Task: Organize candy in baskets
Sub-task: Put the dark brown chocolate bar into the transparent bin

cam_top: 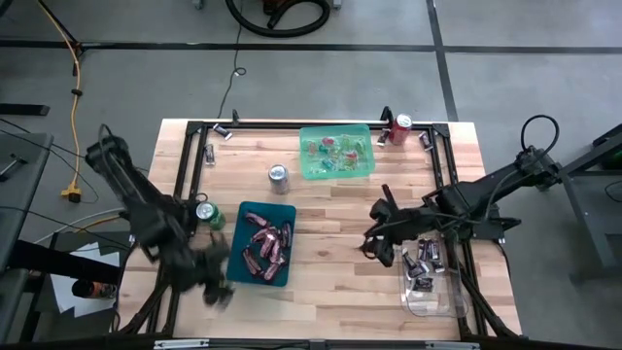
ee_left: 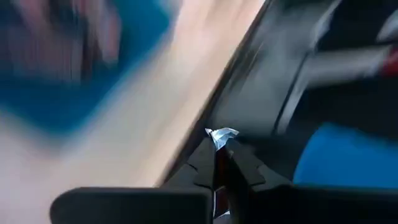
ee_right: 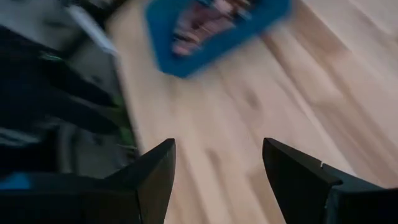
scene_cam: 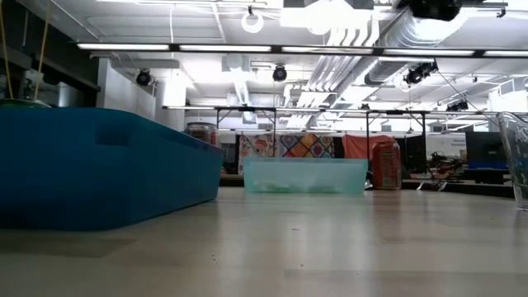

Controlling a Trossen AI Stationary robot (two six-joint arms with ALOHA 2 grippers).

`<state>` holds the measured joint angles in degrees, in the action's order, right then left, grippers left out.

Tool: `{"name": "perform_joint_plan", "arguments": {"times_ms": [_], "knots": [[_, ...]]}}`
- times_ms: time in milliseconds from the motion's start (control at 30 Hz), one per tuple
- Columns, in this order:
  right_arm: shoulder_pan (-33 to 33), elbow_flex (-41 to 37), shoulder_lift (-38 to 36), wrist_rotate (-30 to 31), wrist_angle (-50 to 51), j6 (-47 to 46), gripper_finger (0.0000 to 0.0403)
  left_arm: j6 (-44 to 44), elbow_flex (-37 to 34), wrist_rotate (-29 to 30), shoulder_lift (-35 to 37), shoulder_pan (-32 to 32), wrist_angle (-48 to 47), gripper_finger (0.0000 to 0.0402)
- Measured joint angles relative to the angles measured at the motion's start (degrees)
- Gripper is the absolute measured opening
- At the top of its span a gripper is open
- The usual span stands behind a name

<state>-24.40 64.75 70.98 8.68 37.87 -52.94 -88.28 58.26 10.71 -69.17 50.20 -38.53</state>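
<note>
The dark teal basket [cam_top: 267,243] holds several pinkish-red and maroon candy bars [cam_top: 264,245]. Green and red pieces lie in the light green basket [cam_top: 335,151] at the far side. The clear basket [cam_top: 432,282] at the near right holds dark mini bars [cam_top: 426,261]. My left gripper [cam_top: 216,288] hovers near the table's near left corner, shut on a candy [ee_left: 221,135]. My right gripper [cam_top: 377,239] is open over bare wood between the teal and clear baskets, touching nothing; its own view shows the teal basket [ee_right: 217,25] ahead. My left gripper pinches a small wrapped candy between its two fingertips [ee_left: 239,163]. Only the silvery crimped wrapper end [ee_left: 222,134] sticks out past the fingertips; the fingers hide the rest. The candy is lifted clear of the table.
A silver can [cam_top: 279,175] stands between the teal and green baskets, a green can [cam_top: 207,214] left of the teal basket, and a red can [cam_top: 400,126] by the far right corner. A black frame [cam_top: 321,124] runs along the table's edges. Bare wood lies in the middle [cam_top: 340,224].
</note>
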Motion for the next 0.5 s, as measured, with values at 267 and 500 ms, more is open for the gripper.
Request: {"name": "perform_joint_plan", "arguments": {"times_ms": [267, 500], "knots": [[0.0, 0.0, 0.7, 4.5, -24.8, 9.4, 0.0236, 35.2, 3.9, 27.0, 4.6, -18.2, 13.5, 0.0001], [0.3, 0.1, 6.6, 17.0, -33.4, 26.1, 0.0236, 60.5, 3.9, 17.3, -2.6, -30.0, 40.3, 0.0000]]}}
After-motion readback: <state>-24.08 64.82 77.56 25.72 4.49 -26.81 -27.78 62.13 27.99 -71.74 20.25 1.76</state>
